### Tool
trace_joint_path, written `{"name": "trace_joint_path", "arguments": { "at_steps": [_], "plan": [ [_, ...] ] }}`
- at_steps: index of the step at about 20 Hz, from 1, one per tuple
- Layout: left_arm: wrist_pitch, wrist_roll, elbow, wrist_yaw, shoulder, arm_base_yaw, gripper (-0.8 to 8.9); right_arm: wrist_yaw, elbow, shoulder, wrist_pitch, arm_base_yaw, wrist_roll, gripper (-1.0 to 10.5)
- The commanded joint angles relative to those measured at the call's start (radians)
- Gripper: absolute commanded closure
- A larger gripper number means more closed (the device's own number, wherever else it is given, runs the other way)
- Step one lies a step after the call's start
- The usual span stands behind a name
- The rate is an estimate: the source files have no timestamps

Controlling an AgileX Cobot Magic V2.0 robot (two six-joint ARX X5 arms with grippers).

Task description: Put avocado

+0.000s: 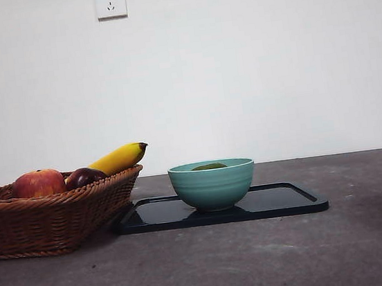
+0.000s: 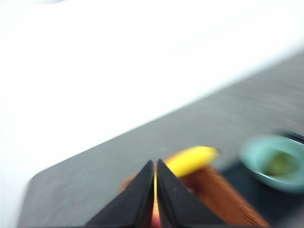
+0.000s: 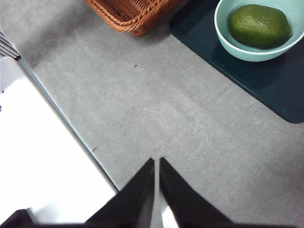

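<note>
Left gripper [image 2: 155, 190] clenched and empty above the basket [image 2: 228, 199], right gripper [image 3: 156, 185] clenched, empty, avocado [image 3: 260, 25] inside teal bowl [image 3: 228, 33]

L hand [image 2: 155, 190] shut, blurry; banana [image 2: 191, 160] beyond; avocado [image 2: 279, 163] in bowl [image 2: 254, 159].

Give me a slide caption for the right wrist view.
Avocado rests in teal bowl on dark tray; right gripper shut, hovering apart.
</note>
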Motion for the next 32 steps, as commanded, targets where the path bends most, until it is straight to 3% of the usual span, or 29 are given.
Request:
{"name": "trace_joint_path", "arguments": {
  "at_steps": [1,3,5,14,32],
  "plan": [
    [0.102,-0.222,-0.122,-0.117,-0.066,0.026,8.05,0.0,0.008,0.008,0.01,0.01,0.008,9.4],
    [0.112,-0.294,-0.218,-0.215,-0.124,0.045,8.05,-0.001,0.008,0.008,0.01,0.01,0.008,9.4],
    [0.113,-0.292,-0.31,-0.261,-0.179,0.054,8.05,-0.001,0.008,0.008,0.01,0.01,0.008,9.4],
    [0.129,-0.26,-0.619,-0.267,-0.397,0.06,8.05,-0.001,0.008,0.008,0.01,0.01,0.008,9.4],
    [0.135,-0.238,-0.696,-0.267,-0.414,0.06,8.05,0.0,0.008,0.008,0.01,0.01,0.008,9.4]
  ]
}}
